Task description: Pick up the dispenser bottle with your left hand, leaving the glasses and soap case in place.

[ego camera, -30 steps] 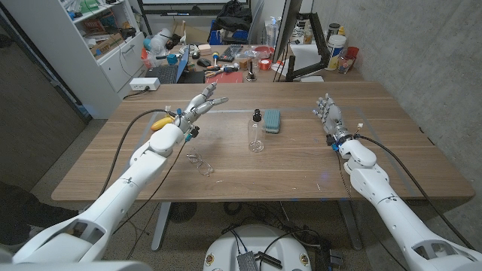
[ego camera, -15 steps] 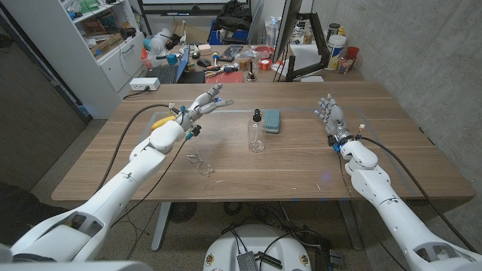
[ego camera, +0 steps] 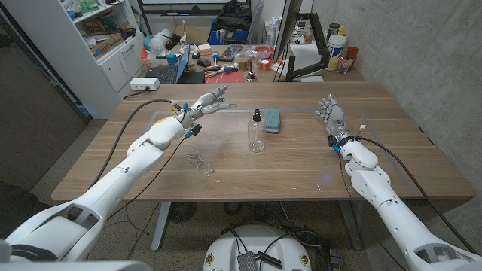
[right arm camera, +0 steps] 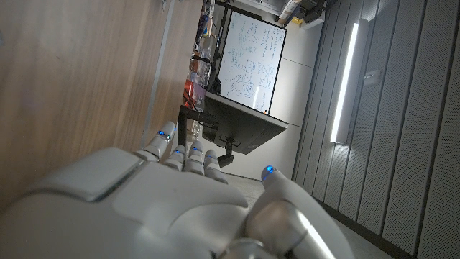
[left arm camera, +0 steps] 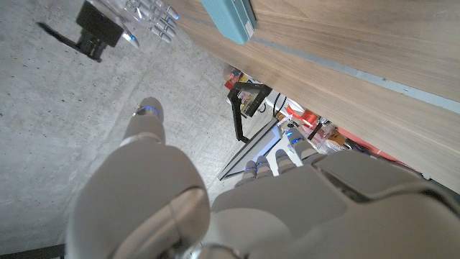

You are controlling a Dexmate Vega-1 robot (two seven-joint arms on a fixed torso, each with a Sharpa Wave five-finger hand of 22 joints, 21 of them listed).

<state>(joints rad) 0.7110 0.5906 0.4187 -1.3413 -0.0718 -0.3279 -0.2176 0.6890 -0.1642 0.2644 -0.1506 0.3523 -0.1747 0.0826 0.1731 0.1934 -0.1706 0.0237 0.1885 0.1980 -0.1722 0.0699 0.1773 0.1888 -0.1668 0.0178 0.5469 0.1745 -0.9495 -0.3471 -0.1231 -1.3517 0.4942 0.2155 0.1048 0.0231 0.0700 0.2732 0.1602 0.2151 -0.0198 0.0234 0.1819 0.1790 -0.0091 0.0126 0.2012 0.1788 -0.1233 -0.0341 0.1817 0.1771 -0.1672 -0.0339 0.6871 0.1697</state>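
Fingers, left hand (ego camera: 205, 103): spread and stretched forward above the table, holding nothing; raised off the wood, tips reaching toward the table's far middle.
Fingers, right hand (ego camera: 329, 114): straight, close together, holding nothing; hand stands over the table's right part.
Glasses (ego camera: 199, 162): thin clear frame lying on the table (ego camera: 301, 162) near the front, beside the left forearm, nearer than the bottle.
Dispenser bottle (ego camera: 256, 132): clear body, dark pump top, upright at the table's middle; to the right of the left fingertips and nearer than them, apart from them, untouched.
Soap case (ego camera: 271, 120): teal, lying just behind and right of the bottle, close to it.
Left wrist view: back of the left hand (left arm camera: 215, 201) with fingertips (left arm camera: 149, 119) free in the air; teal soap case (left arm camera: 228, 18) on the wood; the right hand (left arm camera: 147, 14) small beyond it. Bottle's dark pump top at the upper left; glasses not seen from this angle.
Right wrist view: back of the right hand (right arm camera: 165, 201) beside the wood grain; a whiteboard (right arm camera: 251, 61) with writing too small to read.
Labels: none readable on the bottle or case.
Far background, head view: cluttered bench (ego camera: 226, 60) and white shelving (ego camera: 105, 45) behind the table.
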